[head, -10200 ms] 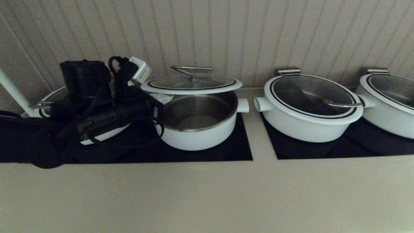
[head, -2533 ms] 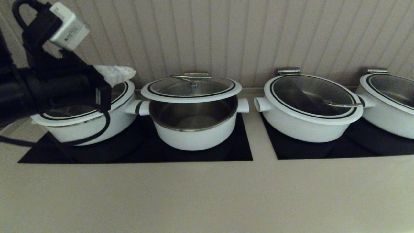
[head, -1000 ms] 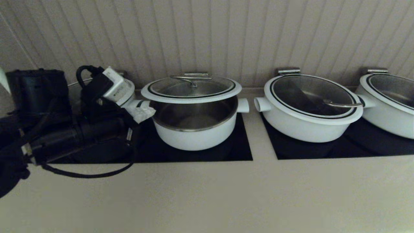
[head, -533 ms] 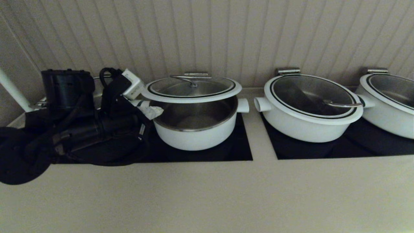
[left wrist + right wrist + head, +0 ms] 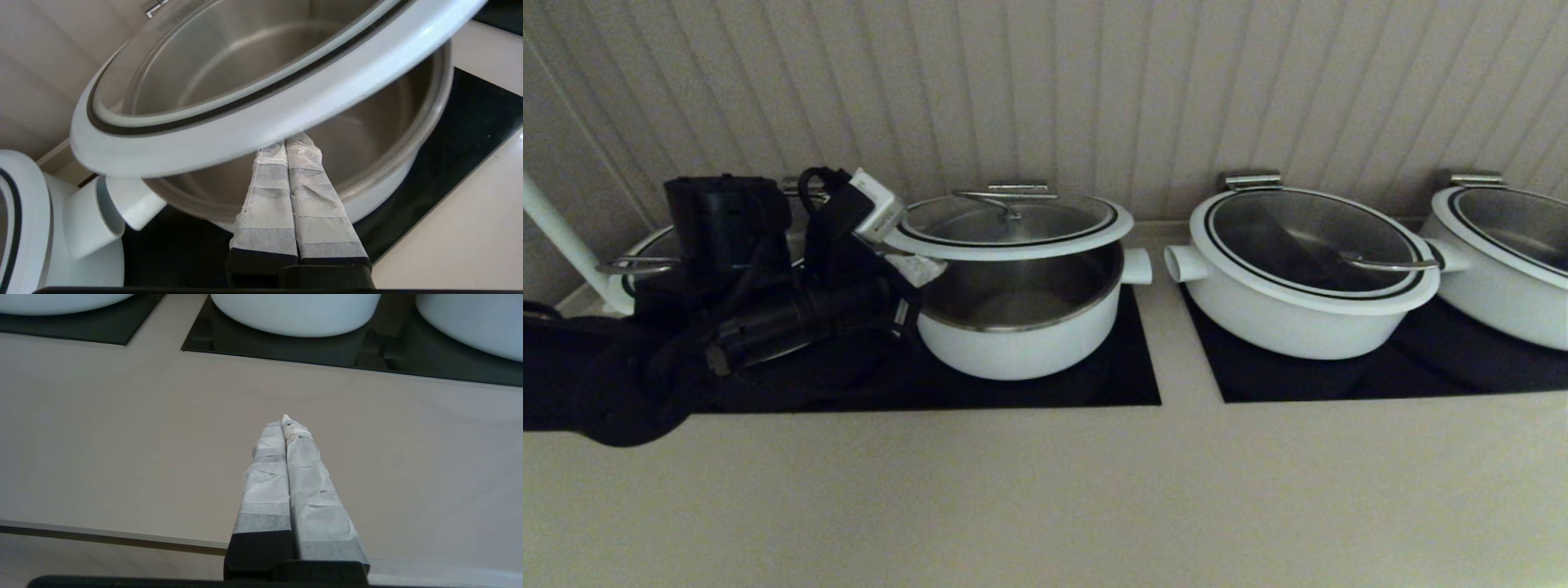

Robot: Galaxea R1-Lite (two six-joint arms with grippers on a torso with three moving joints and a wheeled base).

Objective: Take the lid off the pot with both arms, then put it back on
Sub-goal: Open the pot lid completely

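Lid [image 5: 1009,224] sitting tilted on pot [image 5: 1021,314], front edge raised. Left hand [image 5: 288,149] reaching in from 9 o'clock, fingers pressed together, empty, tips tucking under lid rim. Right hand [image 5: 286,421] idling over worktop [image 5: 122,428], closed, empty. Step judged: lifting lid; next move calling for gentle raising until clear.

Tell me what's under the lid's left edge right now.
The left gripper, fingers shut, is tucked beneath the lid rim over the pot. The fingertips are covered by the rim, so contact can't be confirmed. The visible steel interior looks empty.
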